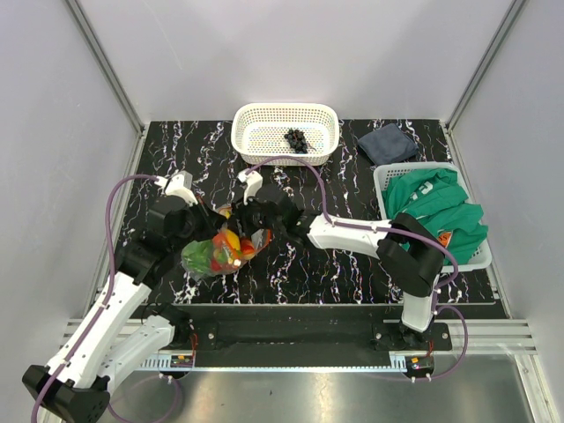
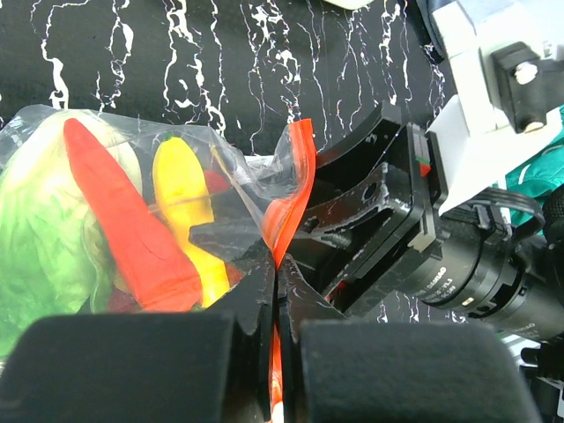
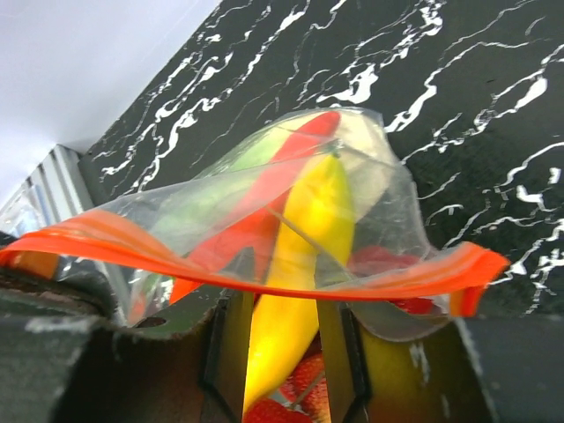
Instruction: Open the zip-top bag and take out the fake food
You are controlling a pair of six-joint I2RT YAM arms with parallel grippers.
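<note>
Left wrist view shows left gripper point(image 2: 275, 284) pinching zip-top bag point(image 2: 295, 176); right gripper point(image 3: 284, 304) unclear.

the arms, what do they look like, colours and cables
White shells with black joints on the left arm and right arm. A purple cable loops off each. The left gripper and right gripper are black.

At 6 o'clock your left end effector point(image 2: 275, 284) pinches the orange zip strip of the bag point(image 2: 236, 172). Lettuce point(image 2: 35, 242), pepper point(image 2: 123, 220) and banana point(image 2: 181, 207) lie inside toward 9. The right end effector point(image 2: 339, 207) sits at 3.
</note>
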